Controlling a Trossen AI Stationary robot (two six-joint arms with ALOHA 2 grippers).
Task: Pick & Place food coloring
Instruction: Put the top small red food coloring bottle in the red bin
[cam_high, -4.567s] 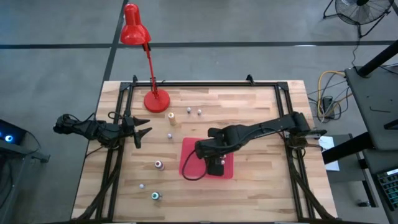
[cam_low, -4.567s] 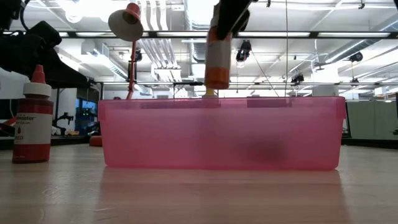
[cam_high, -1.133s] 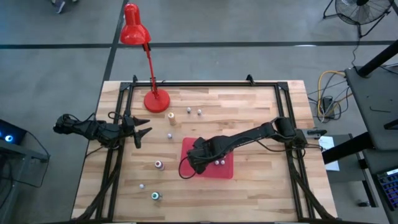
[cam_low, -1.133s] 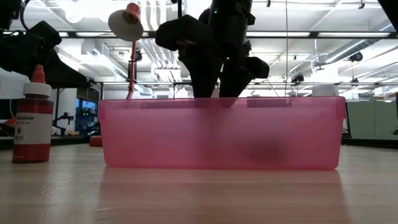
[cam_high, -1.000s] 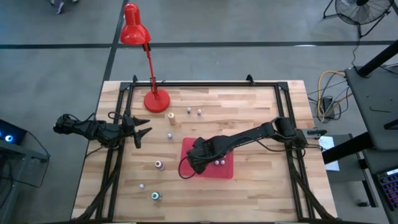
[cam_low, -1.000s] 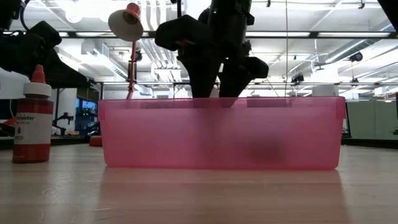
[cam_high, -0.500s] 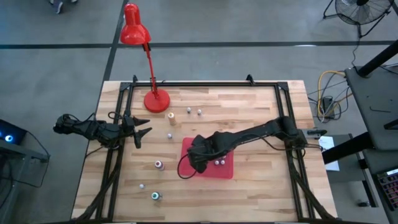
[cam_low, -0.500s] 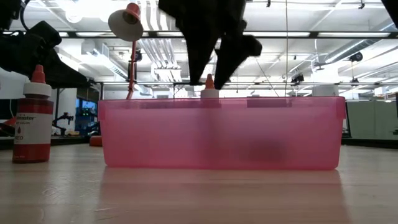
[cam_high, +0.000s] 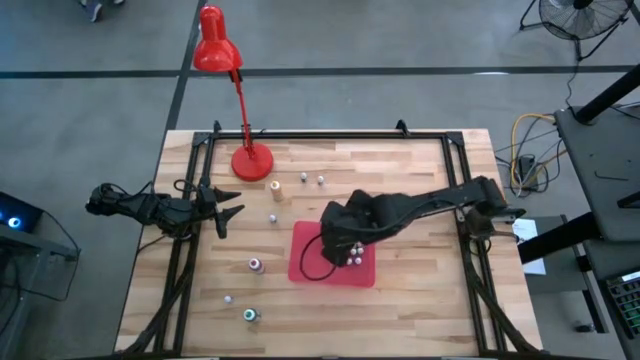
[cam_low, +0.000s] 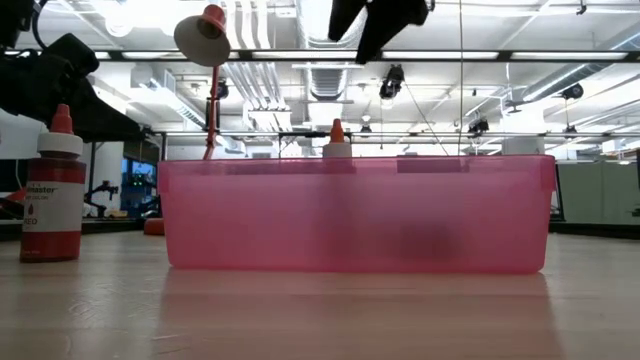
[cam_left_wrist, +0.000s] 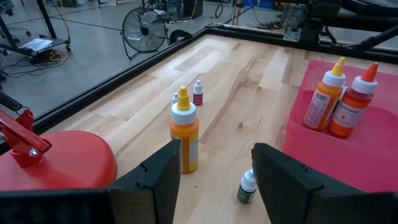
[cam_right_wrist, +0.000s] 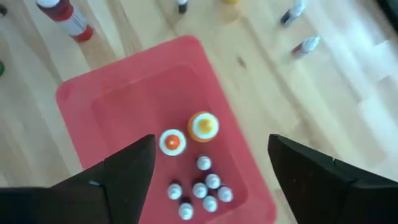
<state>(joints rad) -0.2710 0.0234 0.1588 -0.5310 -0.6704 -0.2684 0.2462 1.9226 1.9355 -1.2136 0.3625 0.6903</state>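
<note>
Right end effector: fingers spread wide, empty, above the pink bin.
Food coloring bottles: upright in the bin, directly below; others on the tabletop.
Left end effector: open, at table edge.
Obscured: bin contents blurred in low view.

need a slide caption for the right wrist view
Open right gripper above the pink bin, which holds one yellow-capped and one orange-capped bottle and a cluster of tiny white-capped ones.

Left wrist cam: bottles on wood tabletop, pink bin at edge.
Yellow-capped orange bottle upright near red lamp base; tiny bottle betw. left end effector fingers, which stand apart; 2 orange bottles upright in pink bin; small red bottle farther off.
</note>
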